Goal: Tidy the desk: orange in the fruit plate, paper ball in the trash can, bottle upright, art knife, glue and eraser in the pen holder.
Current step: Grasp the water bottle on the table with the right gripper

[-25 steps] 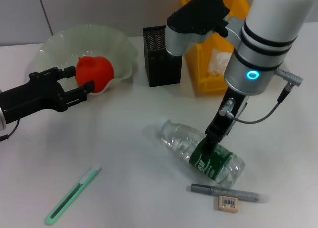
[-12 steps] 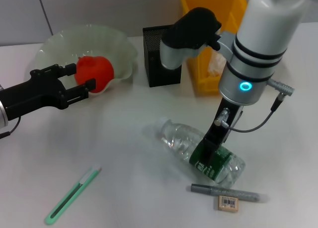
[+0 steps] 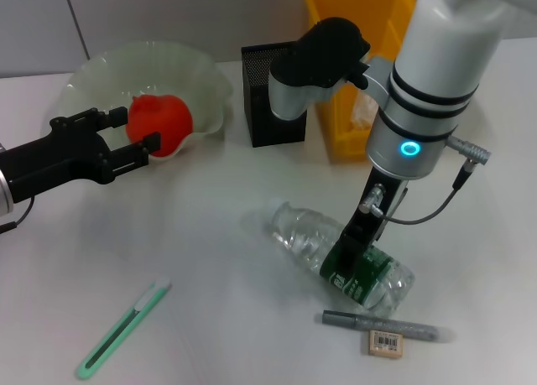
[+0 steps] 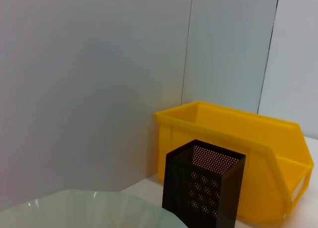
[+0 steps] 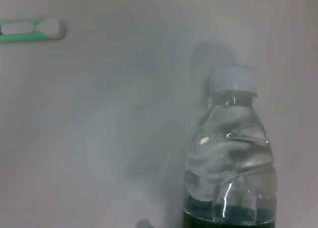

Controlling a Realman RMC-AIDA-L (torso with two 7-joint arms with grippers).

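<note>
The orange (image 3: 161, 122) lies in the pale green fruit plate (image 3: 197, 75). My left gripper (image 3: 127, 138) hovers at the plate's near rim, open, its fingertips (image 3: 151, 141) right beside the orange. A clear bottle (image 3: 336, 255) with a green label lies on its side; the right wrist view shows the bottle (image 5: 229, 158) and its white cap. My right gripper (image 3: 351, 252) is down on the label. The green art knife (image 3: 122, 330) lies front left. The grey glue stick (image 3: 386, 325) and the eraser (image 3: 386, 343) lie in front of the bottle. Something white and crumpled (image 3: 366, 105) shows inside the yellow trash can (image 3: 336, 125).
The black mesh pen holder (image 3: 273, 96) stands between the plate and the trash can. From the left wrist I see the pen holder (image 4: 203, 188), the trash can (image 4: 238, 153) and the plate's rim (image 4: 89, 208). The art knife (image 5: 30, 29) also shows from the right wrist.
My right arm has shifted a little to the left and lower over the bottle. The bottle has not moved, and the left gripper stays by the orange.
</note>
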